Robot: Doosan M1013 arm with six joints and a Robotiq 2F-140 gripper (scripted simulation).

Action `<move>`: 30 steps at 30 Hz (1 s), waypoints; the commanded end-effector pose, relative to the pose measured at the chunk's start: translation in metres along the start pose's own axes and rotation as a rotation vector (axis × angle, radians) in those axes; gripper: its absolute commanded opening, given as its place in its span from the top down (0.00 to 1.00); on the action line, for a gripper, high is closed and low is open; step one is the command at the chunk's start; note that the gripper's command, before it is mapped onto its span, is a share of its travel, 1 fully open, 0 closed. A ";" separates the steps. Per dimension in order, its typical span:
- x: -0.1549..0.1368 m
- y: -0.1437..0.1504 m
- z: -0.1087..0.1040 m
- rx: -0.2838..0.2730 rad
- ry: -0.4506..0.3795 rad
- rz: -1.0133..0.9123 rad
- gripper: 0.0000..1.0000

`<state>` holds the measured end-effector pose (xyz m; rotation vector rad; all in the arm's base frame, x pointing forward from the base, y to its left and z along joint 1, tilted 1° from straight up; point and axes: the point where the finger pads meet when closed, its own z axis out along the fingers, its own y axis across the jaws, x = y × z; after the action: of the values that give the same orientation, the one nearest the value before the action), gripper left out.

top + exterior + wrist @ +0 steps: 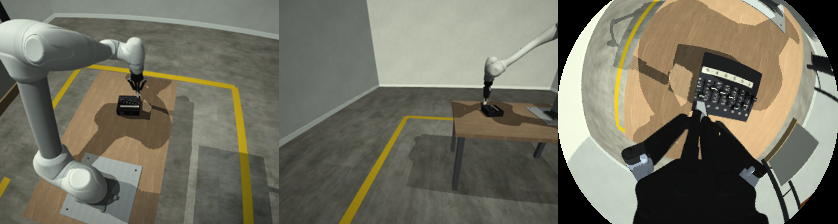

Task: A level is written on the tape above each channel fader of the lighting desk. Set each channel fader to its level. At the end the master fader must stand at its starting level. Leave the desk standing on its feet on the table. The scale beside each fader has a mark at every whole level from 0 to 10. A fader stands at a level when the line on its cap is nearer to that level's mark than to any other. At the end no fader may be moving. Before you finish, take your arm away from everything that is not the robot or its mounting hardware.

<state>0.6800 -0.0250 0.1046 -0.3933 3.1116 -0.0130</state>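
While hand [138, 95] hangs fingers pressed together, gripping nothing, tips sit at far right corner of lighting desk [129, 105]; desk stands mid wooden counter [90, 126], fader levels unreadable

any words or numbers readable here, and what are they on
None can be read.
Pale tape strip on the lighting desk: marks too small and blurred to read.
Scales beside the faders: no figures legible.
Shut pincer, arm, table: no lettering visible.
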 end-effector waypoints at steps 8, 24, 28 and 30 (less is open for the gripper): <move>0.000 0.000 0.000 0.000 0.000 0.000 1.00; 0.000 0.000 0.006 0.000 0.000 0.000 1.00; 0.000 0.000 0.009 0.000 0.000 0.000 1.00; 0.000 0.000 0.009 0.000 0.000 0.000 1.00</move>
<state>0.6800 -0.0251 0.0961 -0.3933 3.1116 -0.0130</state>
